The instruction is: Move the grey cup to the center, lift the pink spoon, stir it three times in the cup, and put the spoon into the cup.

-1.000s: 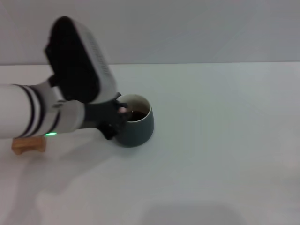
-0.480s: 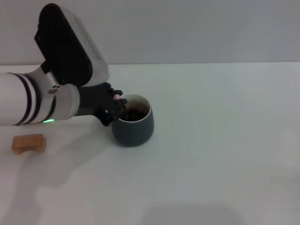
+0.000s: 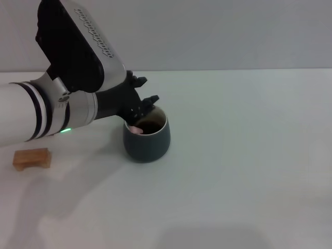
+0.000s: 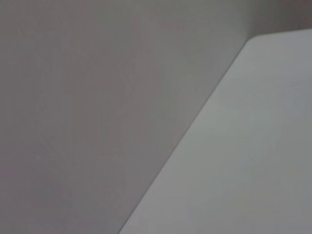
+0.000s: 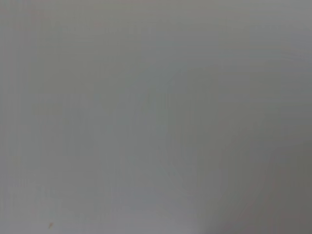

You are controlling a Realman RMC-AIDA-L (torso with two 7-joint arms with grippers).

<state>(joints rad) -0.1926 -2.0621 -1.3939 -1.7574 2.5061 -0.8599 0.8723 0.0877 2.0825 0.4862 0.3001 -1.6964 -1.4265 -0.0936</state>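
Observation:
The grey cup (image 3: pixel 148 139) stands on the white table (image 3: pixel 244 155), left of the middle in the head view, with dark liquid inside. The pink spoon (image 3: pixel 136 130) rests in the cup; only its pink end shows against the near-left rim. My left gripper (image 3: pixel 144 95) is open, its black fingers spread just above and behind the cup's left rim, clear of the spoon. The left wrist view shows only wall and table. The right gripper is out of view.
A brown wooden block (image 3: pixel 32 158) lies on the table at the left, below my left arm. The table's far edge meets a grey wall behind the cup.
My left gripper was shut on the spoon's pink end over the cup. It has opened and risen, and the spoon now rests in the cup.

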